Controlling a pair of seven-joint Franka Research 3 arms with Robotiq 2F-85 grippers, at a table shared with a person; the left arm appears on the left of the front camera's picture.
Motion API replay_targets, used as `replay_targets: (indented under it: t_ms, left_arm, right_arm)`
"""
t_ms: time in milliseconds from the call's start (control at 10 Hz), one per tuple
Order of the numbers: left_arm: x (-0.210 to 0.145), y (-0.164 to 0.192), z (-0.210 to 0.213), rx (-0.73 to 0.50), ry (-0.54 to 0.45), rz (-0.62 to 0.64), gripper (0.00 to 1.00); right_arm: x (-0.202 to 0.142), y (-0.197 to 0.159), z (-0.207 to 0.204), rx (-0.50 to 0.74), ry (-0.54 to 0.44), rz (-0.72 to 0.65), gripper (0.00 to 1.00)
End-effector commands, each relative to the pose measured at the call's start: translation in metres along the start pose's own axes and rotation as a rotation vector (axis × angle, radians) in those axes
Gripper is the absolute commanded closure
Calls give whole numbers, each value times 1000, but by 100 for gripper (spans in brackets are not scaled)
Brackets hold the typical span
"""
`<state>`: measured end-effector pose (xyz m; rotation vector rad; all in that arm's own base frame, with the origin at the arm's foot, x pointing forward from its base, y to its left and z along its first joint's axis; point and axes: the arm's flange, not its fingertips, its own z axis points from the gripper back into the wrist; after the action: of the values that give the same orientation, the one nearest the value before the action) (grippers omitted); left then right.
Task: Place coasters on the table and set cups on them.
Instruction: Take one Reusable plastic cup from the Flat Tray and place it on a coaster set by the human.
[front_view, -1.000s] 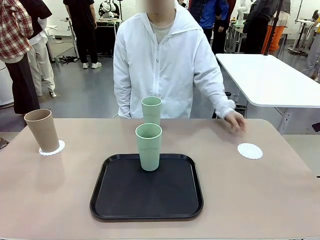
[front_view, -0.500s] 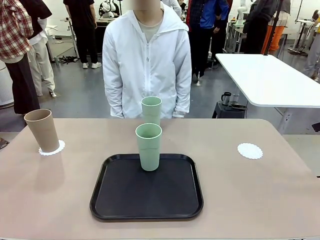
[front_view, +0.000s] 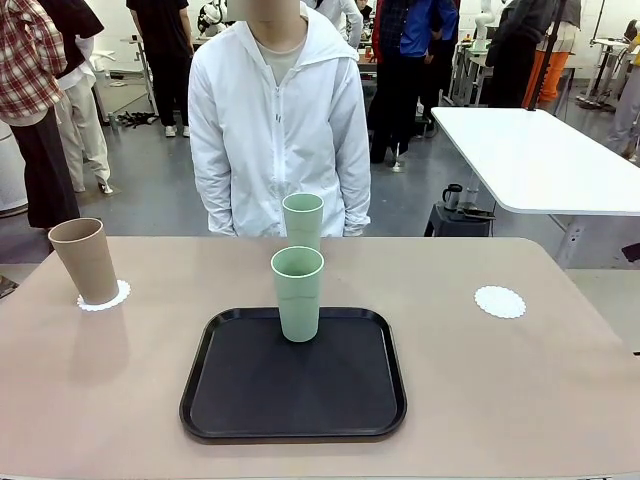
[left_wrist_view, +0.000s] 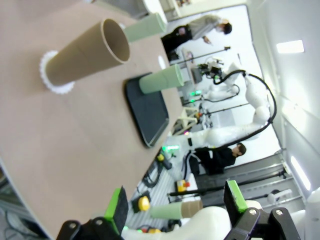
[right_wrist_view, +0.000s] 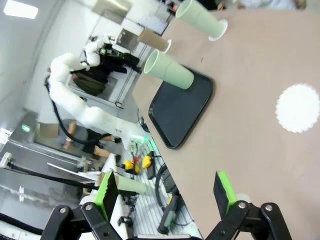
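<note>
Beige-tan worktop (front_view: 520, 390) carrying three cups and a black tray (front_view: 293, 392). Left pincer (left_wrist_view: 176, 204) is held off the worktop's near edge, wrist rolled so the scene tilts. Its green-padded fingers (left_wrist_view: 118, 210) are spread wide, holding and touching nothing. Ahead of it, well apart, a tan-brown cup (left_wrist_view: 85, 57) stands on a lacy white coaster (left_wrist_view: 55, 86). Beyond that cup, a pale green cup (left_wrist_view: 161, 80) stands on the tray. Right pincer (right_wrist_view: 165, 192) is likewise rolled, wide open and empty, clear of the worktop. Ahead of it and off to one side lies a bare coaster (right_wrist_view: 298, 107). Farther off, a second green cup (right_wrist_view: 197, 17) sits on a third coaster (right_wrist_view: 221, 28). A person in a white jacket (front_view: 278, 130) stands at the far side.
</note>
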<state>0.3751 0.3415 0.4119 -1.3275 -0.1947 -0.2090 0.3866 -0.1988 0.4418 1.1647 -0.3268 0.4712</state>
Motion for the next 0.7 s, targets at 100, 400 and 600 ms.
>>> replay_targets:
  t_ms: [100,400,600]
  left_arm:
    - [-1,-1,0,6,-1,4,0]
    - [-1,-1,0,6,-1,4,0]
    - [-1,-1,0,6,-1,4,0]
  right_arm:
    - [76,41,-61,-155,193,236,0]
    - [146,92,-174,-220,397,399,0]
    - [159,105,-254,-235,441,626,0]
